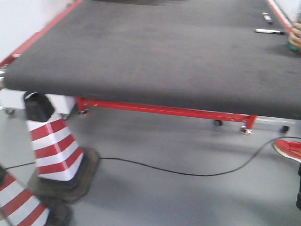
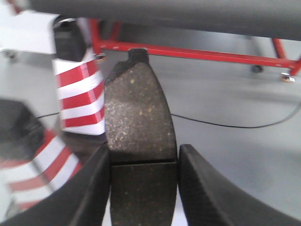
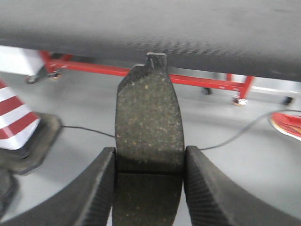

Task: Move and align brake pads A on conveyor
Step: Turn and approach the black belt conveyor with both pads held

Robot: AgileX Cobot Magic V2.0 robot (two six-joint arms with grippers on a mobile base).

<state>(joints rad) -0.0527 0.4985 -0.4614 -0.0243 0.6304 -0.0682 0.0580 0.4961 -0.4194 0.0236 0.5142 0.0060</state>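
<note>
**Left gripper** [image 2: 143,151]: closed narrowly on the left-hand brake pad [image 2: 136,113]. Both dark fingers [image 2: 89,188] press the pad's long sides. The speckled grey-brown friction face is towards the camera, and the centre groove crosses the pad at fingertip level. The dark backing tab projects at the far end. The pad is clear of the conveyor [image 2: 188,14], on the near side of its near edge and over the floor.

**Right gripper** [image 3: 149,155]: closed narrowly on the right-hand brake pad [image 3: 148,113], gripped the same way between its ribbed fingers [image 3: 94,188]. The friction face is towards the camera. The far tab points at the near edge of the conveyor [image 3: 141,28]. Whether the tab touches that edge cannot be determined.

**Conveyor** [image 1: 141,52]: dark matte belt on a red frame [image 1: 164,110] fitted with casters [image 1: 244,130]. A marker pen [image 1: 269,31] lies near the far right corner, with a small pale item [image 1: 267,18] beyond it. The front view is blurred, and neither gripper appears in it.

**Floor**: a red-and-white striped cone [image 1: 54,141] stands below the near left corner, and a second cone [image 1: 19,202] stands nearer the camera. A black cable [image 1: 188,173] runs along the floor in front of the near edge.
</note>
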